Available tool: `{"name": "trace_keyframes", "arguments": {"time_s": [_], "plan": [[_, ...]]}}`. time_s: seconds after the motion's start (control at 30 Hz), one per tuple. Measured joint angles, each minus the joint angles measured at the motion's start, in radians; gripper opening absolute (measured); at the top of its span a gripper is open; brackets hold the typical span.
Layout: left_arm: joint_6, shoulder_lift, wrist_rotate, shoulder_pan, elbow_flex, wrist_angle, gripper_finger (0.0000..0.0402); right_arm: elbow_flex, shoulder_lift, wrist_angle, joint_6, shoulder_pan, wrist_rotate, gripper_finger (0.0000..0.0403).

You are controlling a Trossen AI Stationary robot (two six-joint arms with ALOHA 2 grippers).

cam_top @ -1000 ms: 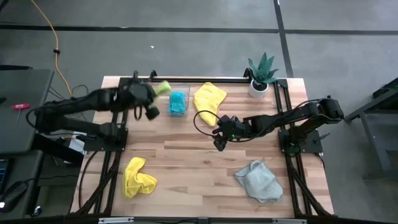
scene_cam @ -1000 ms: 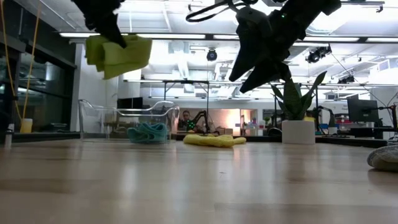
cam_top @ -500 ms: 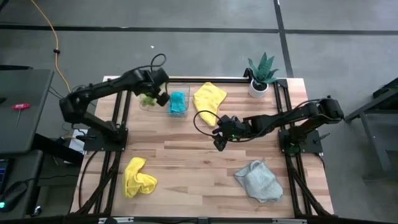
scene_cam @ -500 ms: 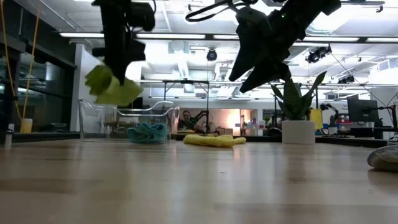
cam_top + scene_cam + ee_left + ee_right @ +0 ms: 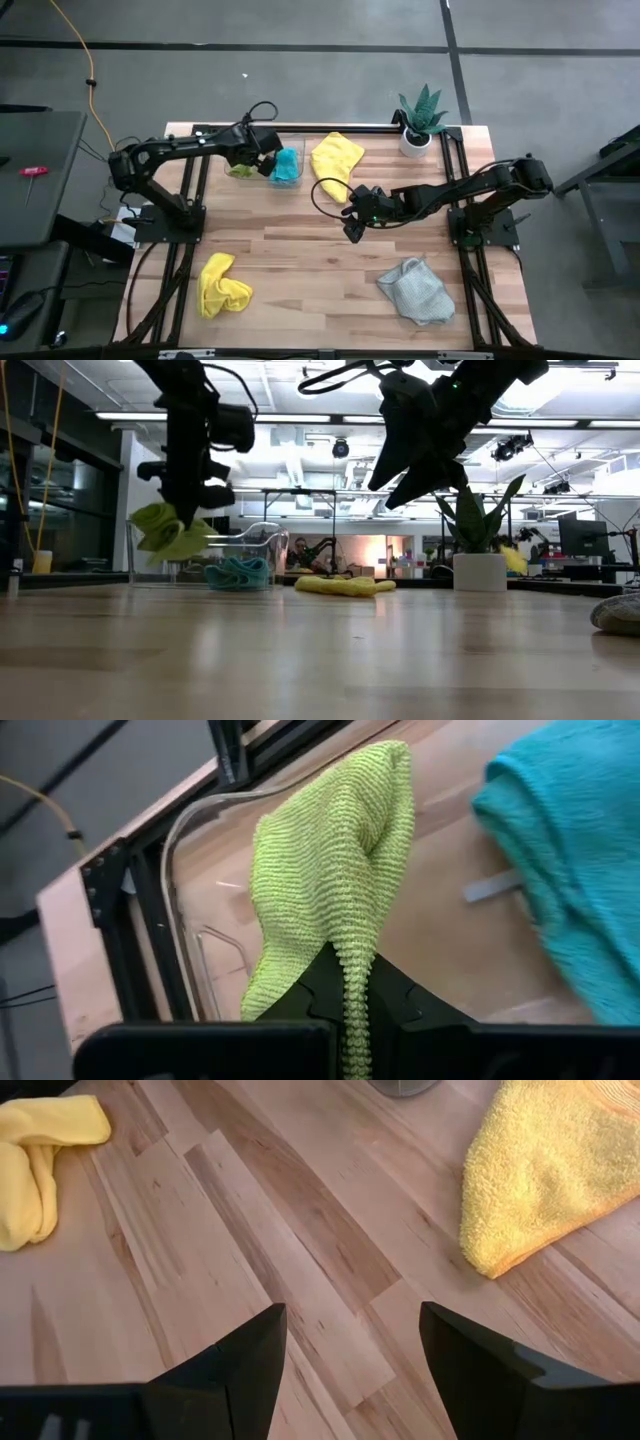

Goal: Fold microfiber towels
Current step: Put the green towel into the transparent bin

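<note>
My left gripper (image 5: 262, 160) is shut on a folded lime green towel (image 5: 330, 870) and holds it over the left end of the clear tray (image 5: 175, 840) at the table's far left. A teal towel (image 5: 287, 165) lies in the same tray. One yellow towel (image 5: 335, 160) lies spread at the far middle, and another (image 5: 222, 285) lies bunched at the near left. A grey towel (image 5: 415, 290) lies at the near right. My right gripper (image 5: 350, 1350) hangs open over bare wood at mid-table, with nothing between its fingers. My left gripper pinches the lime towel by a bunched, folded edge (image 5: 350, 985) between its two fingers, in several layers. The fingers slant down from the table's left. The towel hangs slack beyond and below them (image 5: 165, 530), at the height of the tray's rim. Whether it touches the tray's floor I cannot tell.
A potted plant (image 5: 422, 120) stands at the far right corner. Black frame rails (image 5: 120, 920) run along the table's edges beside the tray. Bare wood lies between the yellow towel at the far middle and the two near towels.
My left gripper has gone down toward the tray with the lime towel, shifting a little toward the table's right, and its wrist has rolled. The towel, first high above the tray's rim, now hangs at rim height over the tray's left end. It has stayed shut.
</note>
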Motion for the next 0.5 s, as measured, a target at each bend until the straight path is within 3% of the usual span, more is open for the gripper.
{"name": "trace_keyframes", "arguments": {"time_s": [0.5], "plan": [[-0.028,0.194,0.033,0.000,-0.001,0.104,0.0003,0.000,0.000,0.004,0.004,0.000,0.000,0.0223]]}}
